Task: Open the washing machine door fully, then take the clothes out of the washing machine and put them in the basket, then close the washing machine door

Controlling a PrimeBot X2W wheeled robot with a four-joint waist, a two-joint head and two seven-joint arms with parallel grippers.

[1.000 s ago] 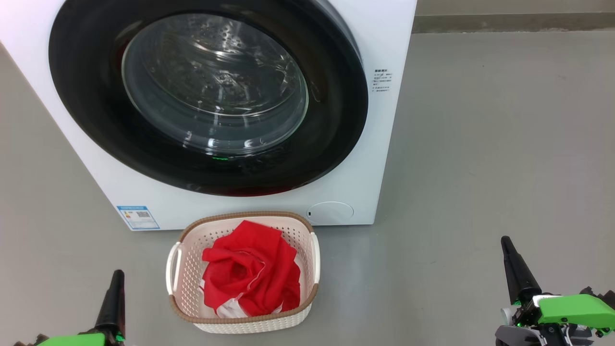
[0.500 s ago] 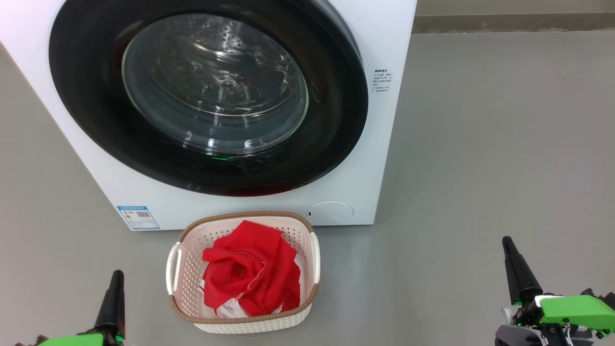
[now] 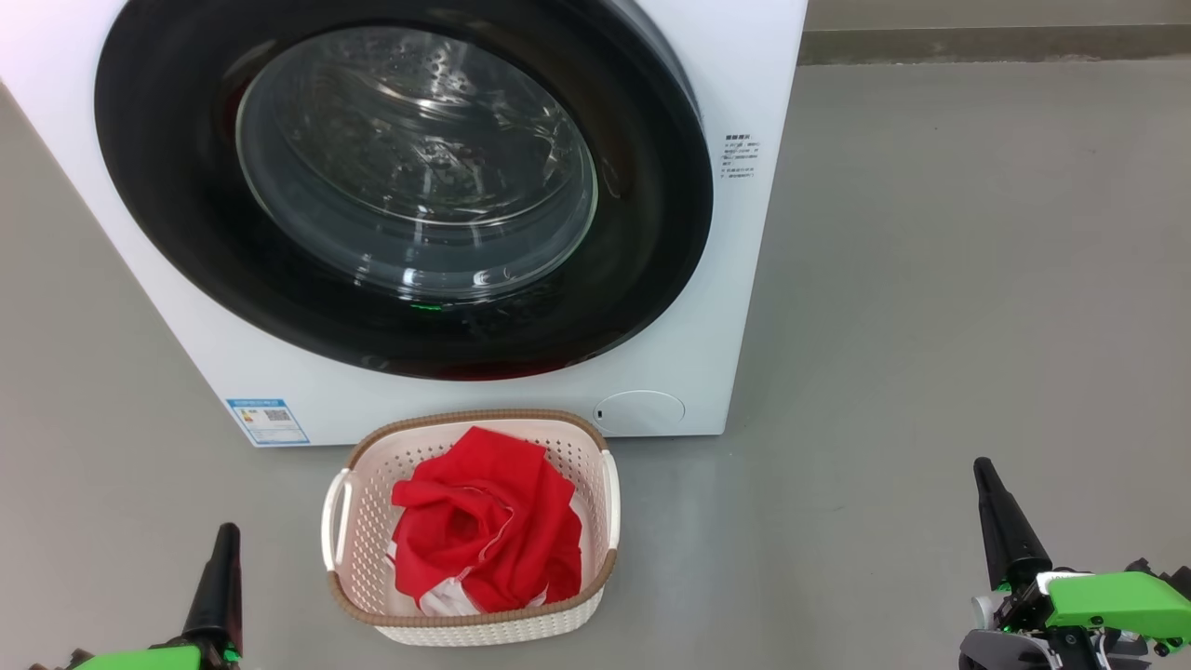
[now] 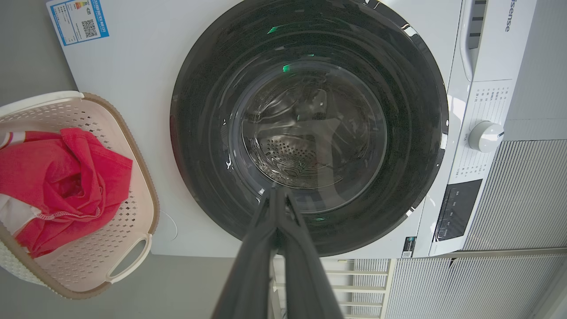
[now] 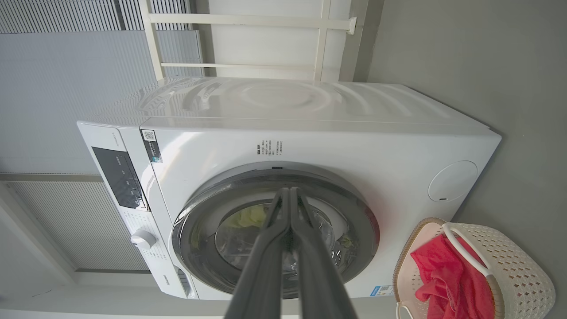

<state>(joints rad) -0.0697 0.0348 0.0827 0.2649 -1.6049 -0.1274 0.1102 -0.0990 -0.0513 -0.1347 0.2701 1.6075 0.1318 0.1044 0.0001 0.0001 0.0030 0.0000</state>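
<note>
Nothing moved: left gripper [image 3: 226,532] and right gripper [image 3: 979,465] hold fingers together, empty; soft red clothes [image 3: 484,530] in perforated basket [image 3: 484,416]; glossy round door [image 3: 167,186] closed.

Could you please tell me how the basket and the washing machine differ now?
The basket is small, cream and open-topped; the washing machine is large, white and boxy. The basket holds the red clothes; the washing machine's door is shut. Both stand on the grey floor.
</note>
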